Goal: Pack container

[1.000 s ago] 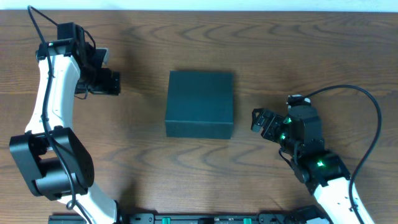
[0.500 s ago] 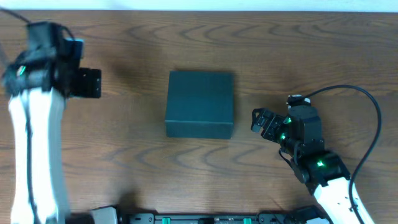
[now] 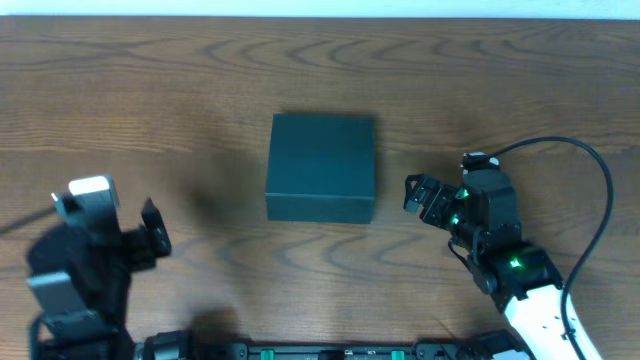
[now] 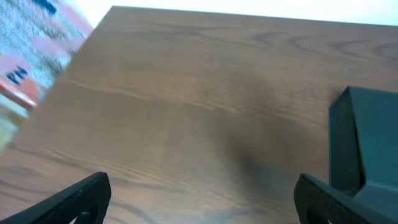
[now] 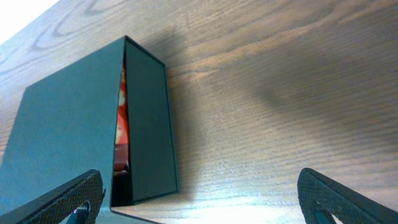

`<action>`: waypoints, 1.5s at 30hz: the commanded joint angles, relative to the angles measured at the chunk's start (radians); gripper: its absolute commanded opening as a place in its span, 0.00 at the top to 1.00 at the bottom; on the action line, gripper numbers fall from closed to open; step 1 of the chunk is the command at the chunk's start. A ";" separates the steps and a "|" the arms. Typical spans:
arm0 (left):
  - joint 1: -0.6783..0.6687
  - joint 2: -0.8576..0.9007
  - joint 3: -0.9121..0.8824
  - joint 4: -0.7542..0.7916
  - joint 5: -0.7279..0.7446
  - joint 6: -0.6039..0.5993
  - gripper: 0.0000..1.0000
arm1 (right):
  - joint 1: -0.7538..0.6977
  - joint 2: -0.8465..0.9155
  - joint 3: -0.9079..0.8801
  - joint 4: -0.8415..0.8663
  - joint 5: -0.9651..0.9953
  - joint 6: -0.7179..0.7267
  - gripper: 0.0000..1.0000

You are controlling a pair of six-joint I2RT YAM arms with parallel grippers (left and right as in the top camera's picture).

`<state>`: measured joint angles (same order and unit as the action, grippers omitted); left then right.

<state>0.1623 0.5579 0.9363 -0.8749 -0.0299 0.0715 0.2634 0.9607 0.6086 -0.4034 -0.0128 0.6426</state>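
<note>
The container (image 3: 321,165) is a dark teal box in the middle of the table with its lid down. In the right wrist view the container (image 5: 62,130) shows a narrow gap under the lid, with a red and orange packet (image 5: 121,124) inside. My right gripper (image 3: 417,196) is open and empty just right of the box, its fingers (image 5: 202,202) wide apart. My left gripper (image 3: 158,238) is open and empty at the front left, well away from the box. In the left wrist view its fingers (image 4: 202,202) frame bare wood, and the container (image 4: 370,143) is at the right edge.
The wooden table (image 3: 200,90) carries only the box. A blurred pink and grey patch (image 4: 31,56) lies beyond the table's left edge in the left wrist view. A black cable (image 3: 590,170) loops by the right arm.
My left arm has swung from the far left back of the table down to the front left. The right arm and the box have not moved.
</note>
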 commanded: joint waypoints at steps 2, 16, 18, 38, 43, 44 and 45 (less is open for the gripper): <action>0.001 -0.153 -0.237 0.088 0.004 -0.133 0.05 | -0.008 -0.003 0.006 -0.002 -0.003 -0.005 0.01; 0.001 -0.426 -0.698 0.337 -0.034 -0.259 0.05 | -0.008 -0.003 0.006 -0.002 -0.003 -0.005 0.01; 0.001 -0.436 -0.717 0.336 -0.064 -0.286 0.05 | -0.008 -0.003 0.006 -0.002 -0.003 -0.005 0.01; 0.002 -0.555 -0.790 0.329 -0.153 -0.292 0.05 | -0.008 -0.003 0.006 -0.002 -0.003 -0.005 0.01; 0.002 -0.555 -0.790 0.330 -0.153 -0.251 0.05 | -0.008 -0.003 0.006 -0.002 -0.003 -0.005 0.01; 0.002 -0.554 -0.790 0.330 -0.153 -0.251 0.05 | -0.008 -0.003 0.006 -0.002 -0.003 -0.005 0.01; 0.002 -0.554 -0.790 0.330 -0.153 -0.251 0.05 | -0.008 -0.003 0.006 -0.002 -0.003 -0.005 0.01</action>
<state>0.1627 0.0120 0.1604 -0.5434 -0.1505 -0.2016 0.2634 0.9611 0.6086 -0.4038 -0.0124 0.6426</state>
